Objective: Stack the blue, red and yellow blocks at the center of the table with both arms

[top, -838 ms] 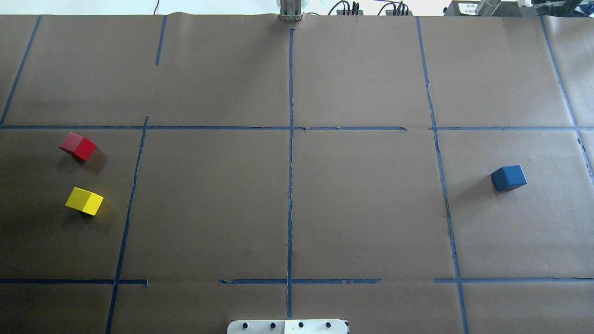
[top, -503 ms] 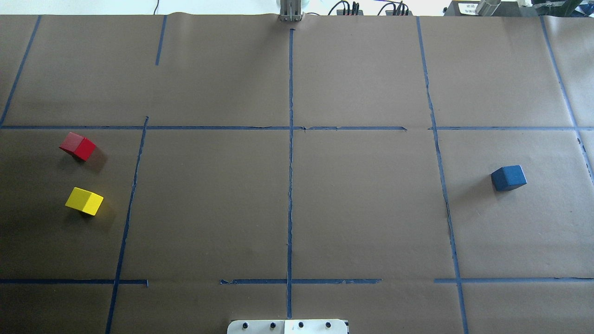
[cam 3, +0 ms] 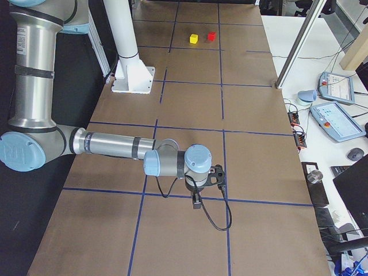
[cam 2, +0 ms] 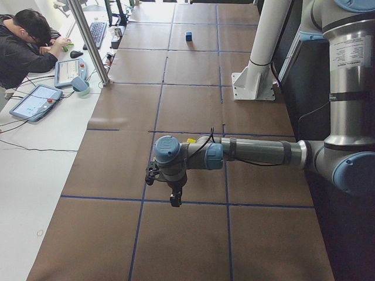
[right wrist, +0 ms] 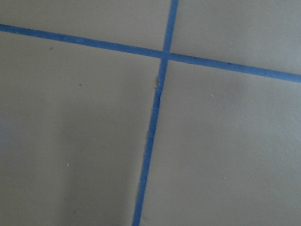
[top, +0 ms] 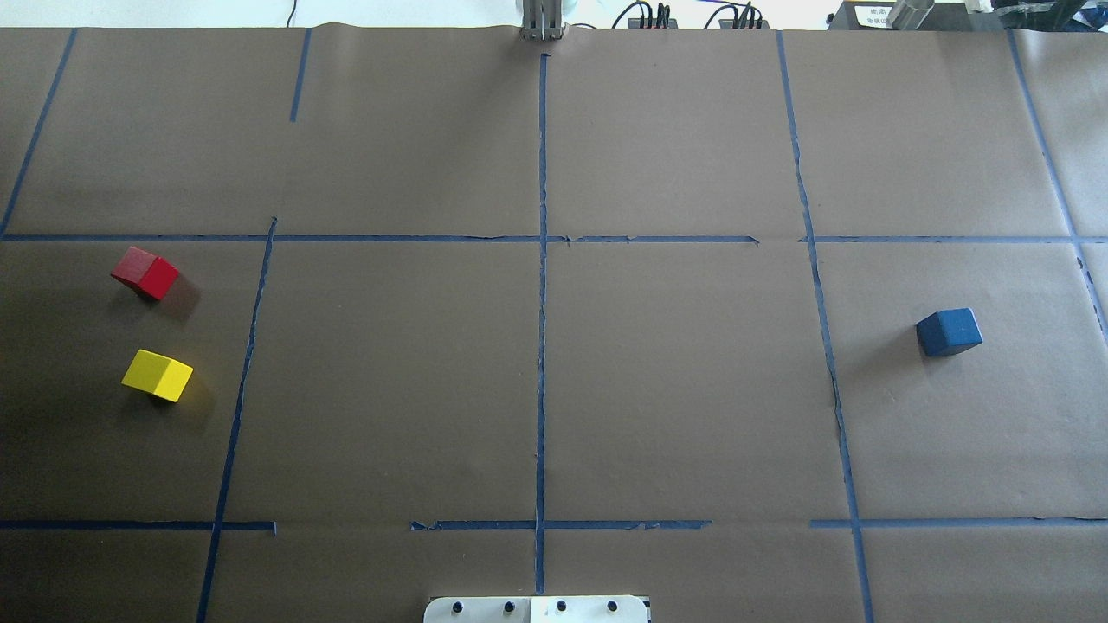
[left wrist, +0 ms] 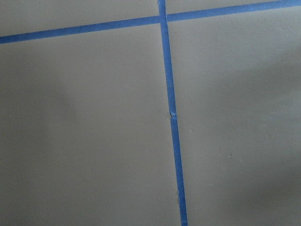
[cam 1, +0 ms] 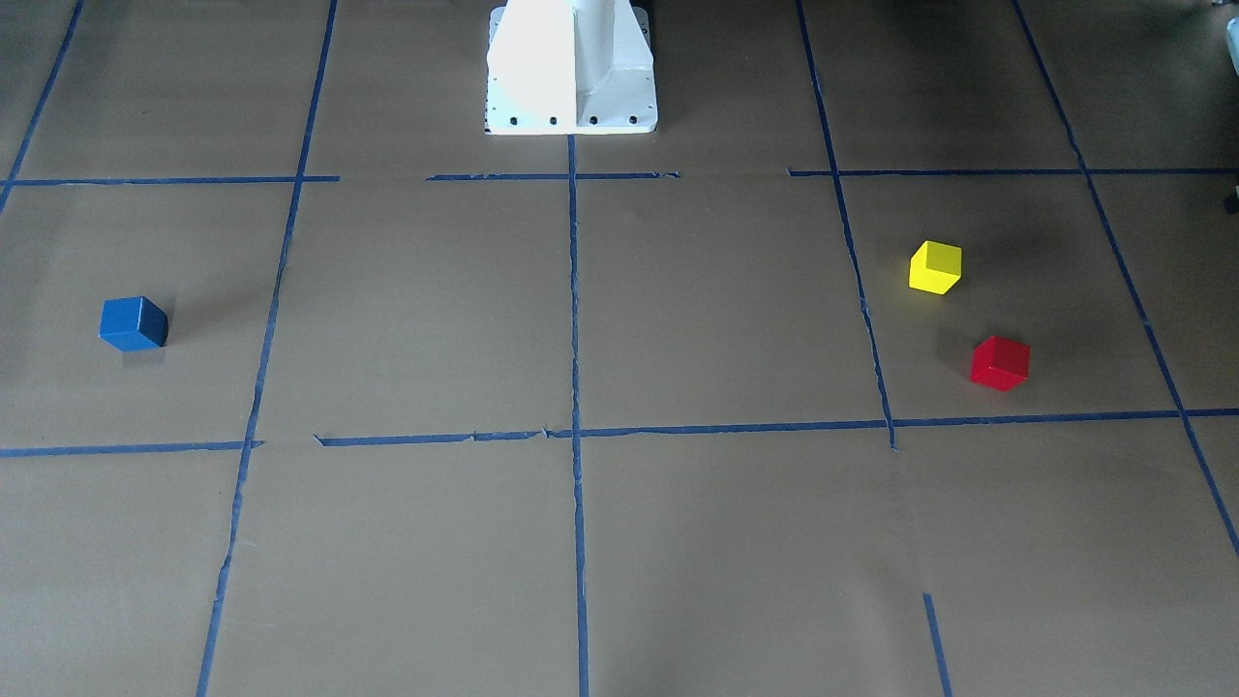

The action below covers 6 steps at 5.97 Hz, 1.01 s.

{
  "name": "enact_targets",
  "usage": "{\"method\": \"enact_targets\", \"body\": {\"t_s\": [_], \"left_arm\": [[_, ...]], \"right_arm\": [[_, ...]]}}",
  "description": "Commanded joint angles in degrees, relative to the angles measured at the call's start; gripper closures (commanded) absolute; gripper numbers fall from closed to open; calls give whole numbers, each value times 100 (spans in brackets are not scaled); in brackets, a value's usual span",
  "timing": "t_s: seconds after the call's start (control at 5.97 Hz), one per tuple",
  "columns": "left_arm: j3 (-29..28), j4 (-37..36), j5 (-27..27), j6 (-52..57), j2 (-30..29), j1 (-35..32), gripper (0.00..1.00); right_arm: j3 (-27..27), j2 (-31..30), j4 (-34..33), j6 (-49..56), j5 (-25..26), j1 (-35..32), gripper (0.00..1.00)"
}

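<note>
Robotics lab: paper-covered table [top: 389, 389] with blue tape grid [top: 542, 346], teach pendants [cam 3: 338, 123], operator [cam 2: 23, 47] alongside.

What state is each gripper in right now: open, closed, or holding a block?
Left gripper: cannot be told, seen only from a side camera.
Right gripper: cannot be told, likewise.

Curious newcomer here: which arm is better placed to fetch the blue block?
Right, probably: the blue cubic block lies alone on the robot's right side; the red cubic block and yellow cubic block lie on its left.
</note>
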<state>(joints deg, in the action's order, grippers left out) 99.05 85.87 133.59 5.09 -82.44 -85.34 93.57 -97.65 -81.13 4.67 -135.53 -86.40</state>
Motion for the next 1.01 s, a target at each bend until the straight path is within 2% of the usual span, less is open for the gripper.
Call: {"method": "enact_targets", "body": {"t_s": [0.0,0.17,0.34,0.5,0.84], "left_arm": [[9,0,1,0,0,0,0],[9,0,1,0,0,0,0],[9,0,1,0,0,0,0],[9,0,1,0,0,0,0],[9,0,1,0,0,0,0]], "right_arm": [[65,44,1398,-1512,-18,892,0],[65,271,1894,-2470,35,1410,0],[195,369,1926,-2871,113,1720,0],[475,370,1935,-3467,427,2140,0],[470,361,1952,-3596,658,2539,0]]}}
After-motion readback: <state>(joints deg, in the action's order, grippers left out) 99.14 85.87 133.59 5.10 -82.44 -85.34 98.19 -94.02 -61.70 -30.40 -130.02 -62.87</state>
